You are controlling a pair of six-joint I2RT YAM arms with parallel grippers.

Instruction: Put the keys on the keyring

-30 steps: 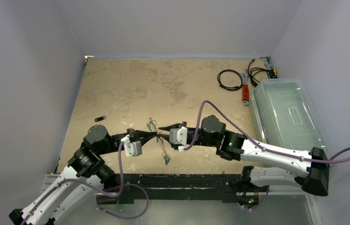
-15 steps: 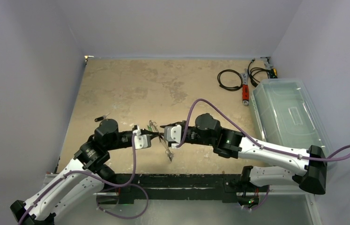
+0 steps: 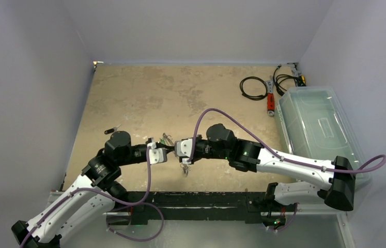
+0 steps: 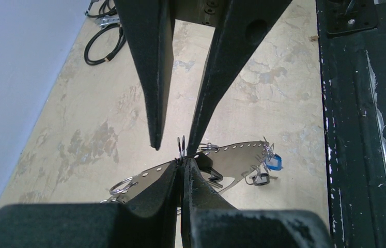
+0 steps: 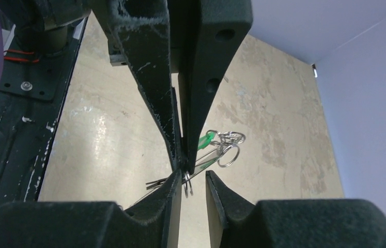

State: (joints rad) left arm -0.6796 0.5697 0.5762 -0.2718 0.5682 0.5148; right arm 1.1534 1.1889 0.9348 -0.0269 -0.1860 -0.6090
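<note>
The left gripper (image 4: 182, 164) is closed on the keyring (image 4: 232, 153); it pinches the flat crescent with the holes, at the lower centre of the left wrist view. In the top view the hoop is at the centre, between the two arms; whether its lower end touches the table (image 3: 144, 93) I cannot tell. The right gripper (image 4: 172, 146) comes from the top of the left wrist frame with its jaws a little apart, clamping nothing; a small split ring (image 4: 181, 144) stands between its tips, just above the pinch.

A blue-tagged key (image 4: 275, 161) is at the right end of the crescent; a green-tagged key (image 5: 206, 139) shows beside more rings in the right wrist view; a black-headed key (image 3: 110, 130) lies well apart, left of centre.

I judge the hoop light, thin and springy, with slippery metal; the flat part is the best hold, as it will not roll. The split ring is tiny and stiff; it should be taken by its edge, and it may slip out easily.
</note>
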